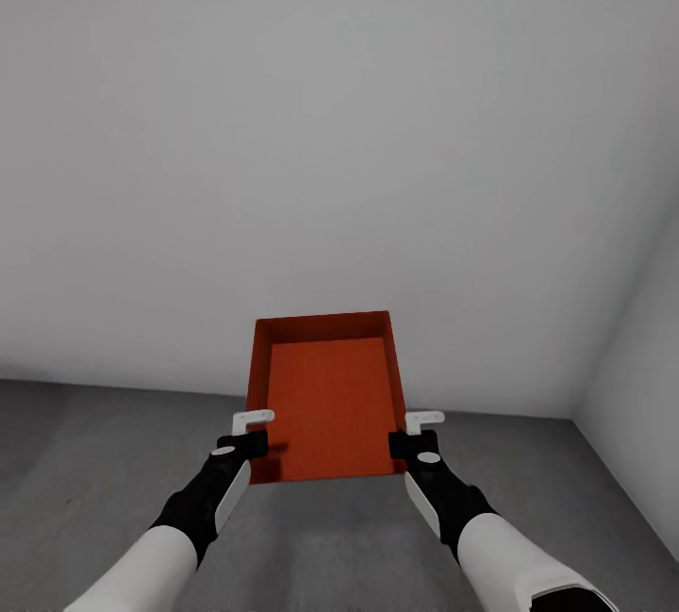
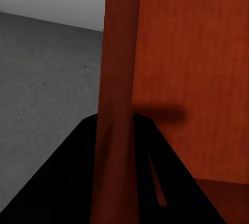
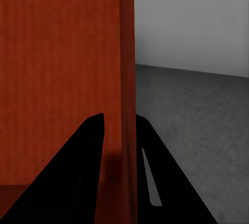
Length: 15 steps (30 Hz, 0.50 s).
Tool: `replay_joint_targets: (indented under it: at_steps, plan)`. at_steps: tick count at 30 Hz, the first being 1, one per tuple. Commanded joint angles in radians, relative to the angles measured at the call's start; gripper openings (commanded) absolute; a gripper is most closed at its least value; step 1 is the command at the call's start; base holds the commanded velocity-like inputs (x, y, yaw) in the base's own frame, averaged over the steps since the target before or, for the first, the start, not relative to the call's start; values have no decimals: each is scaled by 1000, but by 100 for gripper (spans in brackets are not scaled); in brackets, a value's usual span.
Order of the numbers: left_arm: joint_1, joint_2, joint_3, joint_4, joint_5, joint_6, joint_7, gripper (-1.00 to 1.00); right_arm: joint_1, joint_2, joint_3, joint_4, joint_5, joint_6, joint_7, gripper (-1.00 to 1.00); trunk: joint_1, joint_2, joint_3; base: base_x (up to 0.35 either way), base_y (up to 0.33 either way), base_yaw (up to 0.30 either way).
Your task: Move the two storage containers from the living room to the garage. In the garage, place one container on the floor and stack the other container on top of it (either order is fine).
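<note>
One orange-red storage container (image 1: pixel 330 405) hangs in front of me above the dark grey floor (image 1: pixel 94 461) of the garage, open side up, ribbed inside. My left gripper (image 1: pixel 250 435) is shut on its left wall (image 2: pixel 118 79), one finger on each side. Gripping the right wall (image 3: pixel 127 79) the same way, my right gripper (image 1: pixel 412 435) is shut too. In the left wrist view the dark fingers (image 2: pixel 78 182) straddle the wall's edge. The right wrist view shows the fingers (image 3: pixel 78 182) doing likewise.
A plain white wall (image 1: pixel 339 122) stands straight ahead, meeting the floor just behind the bin. A second white wall (image 1: pixel 641 357) closes the right side, forming a corner at the right. Grey floor stretches to the left and under my arms.
</note>
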Motion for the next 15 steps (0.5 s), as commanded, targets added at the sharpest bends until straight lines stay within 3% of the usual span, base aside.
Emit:
replay_joint_targets:
  at_steps: [1,15]
  plan:
    - [-1,1,11,-19,-5,-7,9,-100,0,-8,-11,1,-2,5,-10,-100,0,-2,-4,0,0,0]
    - [-1,3,11,-19,-5,-7,9,-100,0,-8,-10,1,-1,5,-10,-100,0,-2,-25,0,0,0]
